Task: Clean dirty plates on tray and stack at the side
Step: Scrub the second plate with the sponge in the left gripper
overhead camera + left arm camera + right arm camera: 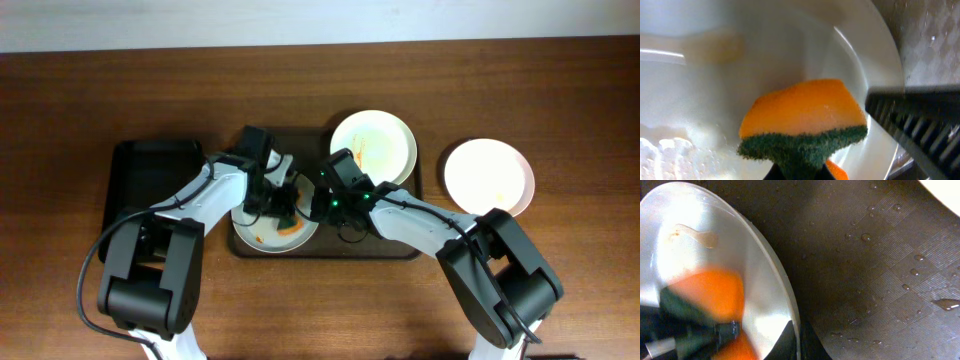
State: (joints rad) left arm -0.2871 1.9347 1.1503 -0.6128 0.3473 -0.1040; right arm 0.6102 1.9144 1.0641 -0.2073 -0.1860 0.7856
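The dark brown tray point(400, 245) holds two plates. The front-left plate point(255, 235) has orange sauce marks. My left gripper point(285, 205) is shut on an orange sponge with a green scouring side point(805, 112) and presses it into this plate point(700, 100). My right gripper point(318, 205) is shut on the plate's right rim point(795, 340); a pale sauce streak point(695, 234) shows on it. A second plate point(372, 145) with orange smears sits at the tray's back right. A third, clean-looking plate point(488, 175) lies on the table right of the tray.
A smaller black tray point(150, 175) lies left of the brown tray. The brown tray's floor point(880, 280) is wet with drops. The wooden table point(560, 80) surrounds everything; both arms cross over the tray's front half.
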